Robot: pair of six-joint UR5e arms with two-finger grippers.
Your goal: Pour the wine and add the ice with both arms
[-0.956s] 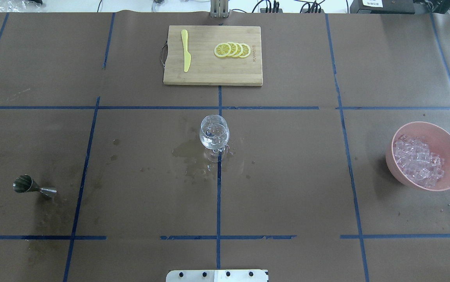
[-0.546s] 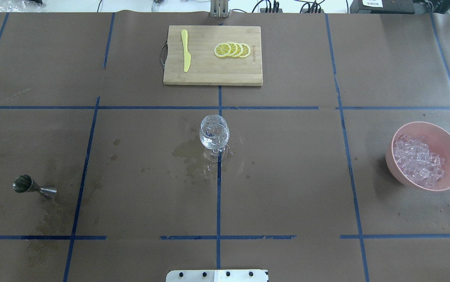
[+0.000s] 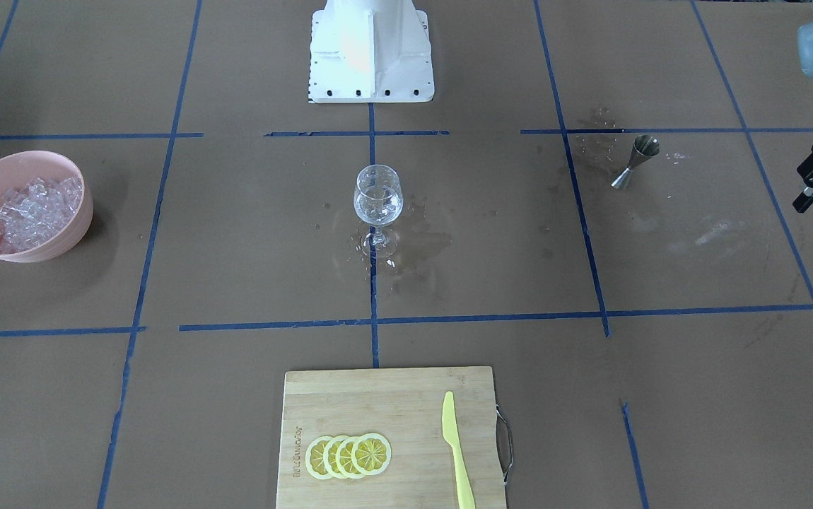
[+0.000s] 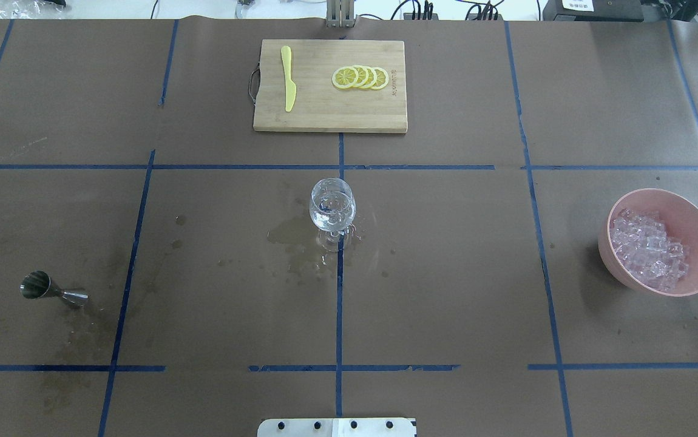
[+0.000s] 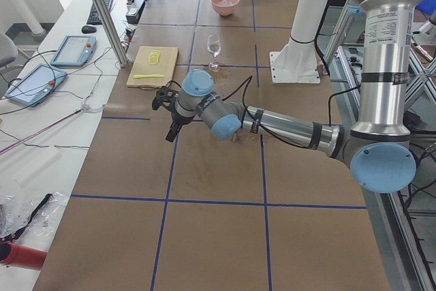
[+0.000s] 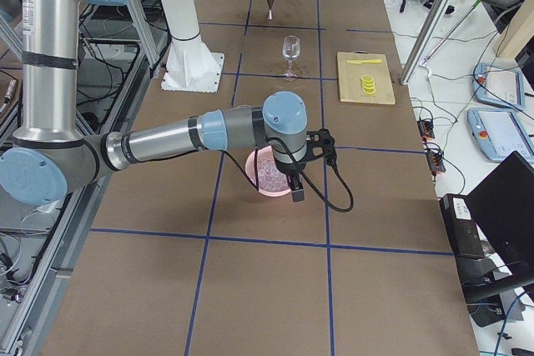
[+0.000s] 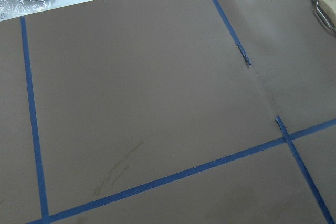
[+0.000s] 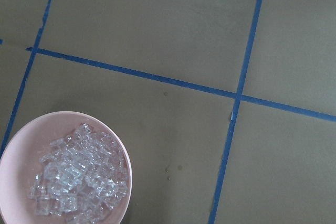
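Exterior front-facing view: the wine glass [image 3: 378, 201], with a little wine [image 3: 377, 209] inside, is stood in a wet puddle [image 3: 417, 244] in the middle; the ice [image 3: 32, 205] is heaped in the pink bowl [image 3: 71, 237], well apart. The wine glass could be knocked over if bumped on that slippery spot. The left gripper [image 5: 172, 131] and right gripper [image 6: 299, 193] are far apart.

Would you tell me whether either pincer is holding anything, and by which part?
Nothing appears held: the jigger, wine glass and pink bowl of ice stand untouched, and the left pincer and right pincer both look empty.
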